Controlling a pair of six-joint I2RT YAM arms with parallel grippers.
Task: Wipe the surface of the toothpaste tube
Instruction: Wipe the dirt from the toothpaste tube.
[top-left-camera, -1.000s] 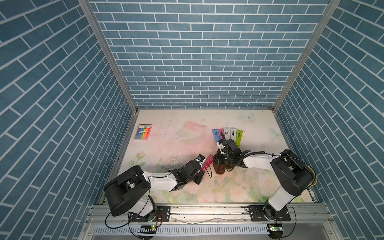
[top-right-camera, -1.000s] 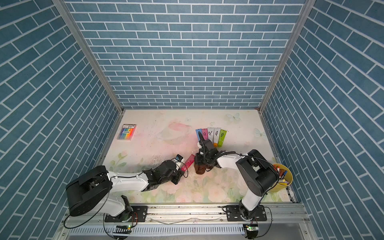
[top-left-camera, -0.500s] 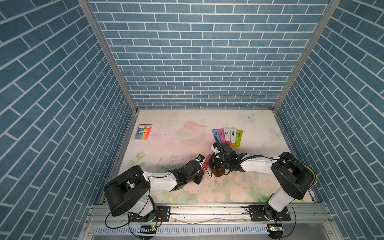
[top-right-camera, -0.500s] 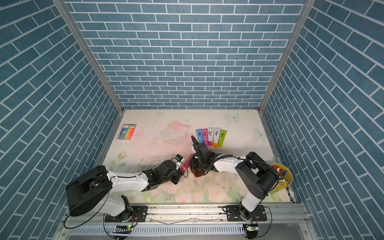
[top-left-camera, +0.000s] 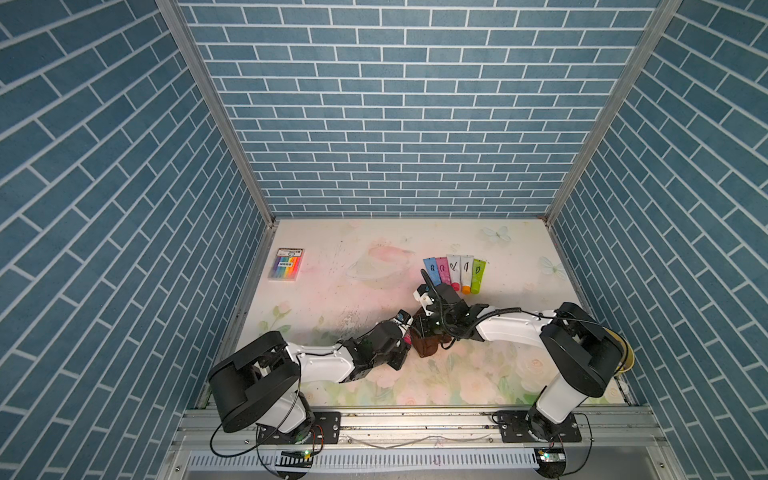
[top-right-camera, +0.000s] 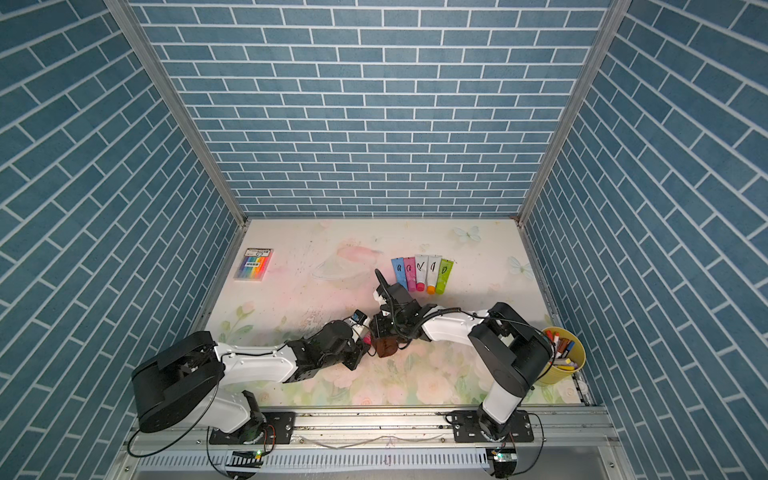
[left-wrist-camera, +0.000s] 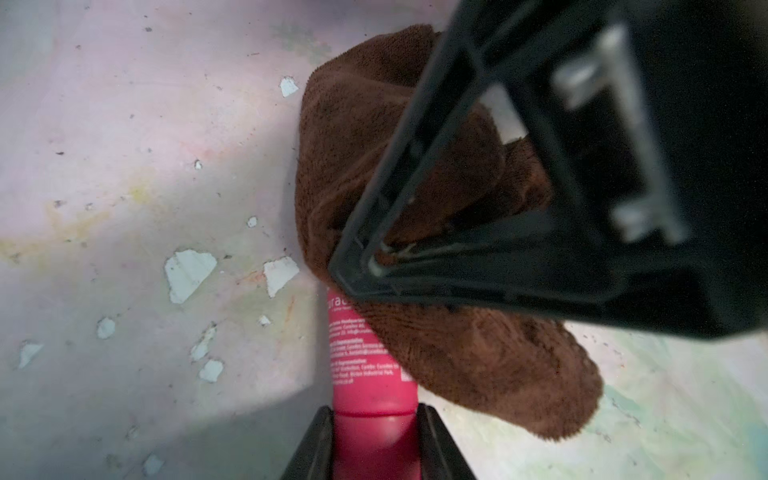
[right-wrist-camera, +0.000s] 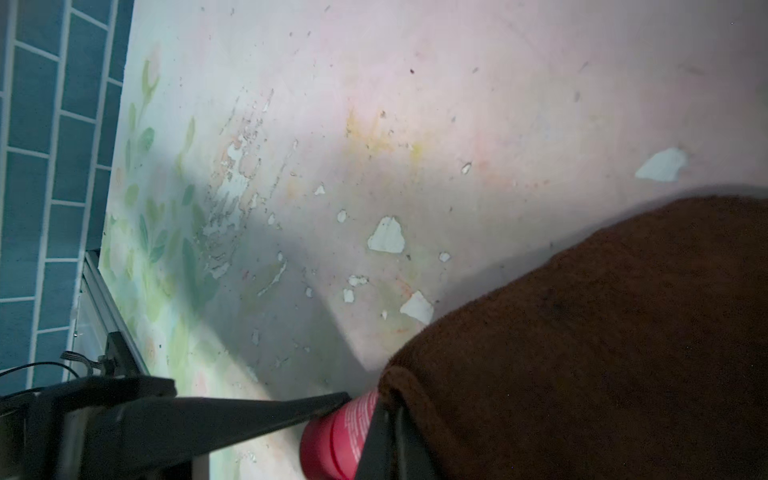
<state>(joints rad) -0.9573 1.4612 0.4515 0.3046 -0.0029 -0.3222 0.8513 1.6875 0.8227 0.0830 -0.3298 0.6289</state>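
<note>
Since a second ago my right arm has swung in toward the left one, bringing the brown cloth (top-left-camera: 428, 349) onto the toothpaste tube (top-left-camera: 407, 337); the left arm has not shifted. In both top views the two arms meet near the front middle of the floral table (top-left-camera: 332, 291), with the cloth bunched over the tube's far end. From the left wrist, the left gripper (left-wrist-camera: 374, 409) pinches the glossy pink tube at its cap end. The tube reaches out over the table, its small white print visible up to where the plush, short-piled cloth covers it. The right gripper (left-wrist-camera: 359, 266) has its fingers pressed together on a fold of that cloth. From the right wrist, the soft cloth fills one corner and only the tube's rounded cap end shows beside it. The table's printed skin is chipped and flaking. I judge the wiping barely under way: the cloth is on the tube, and the strokes along the exposed printed length are left.
</note>
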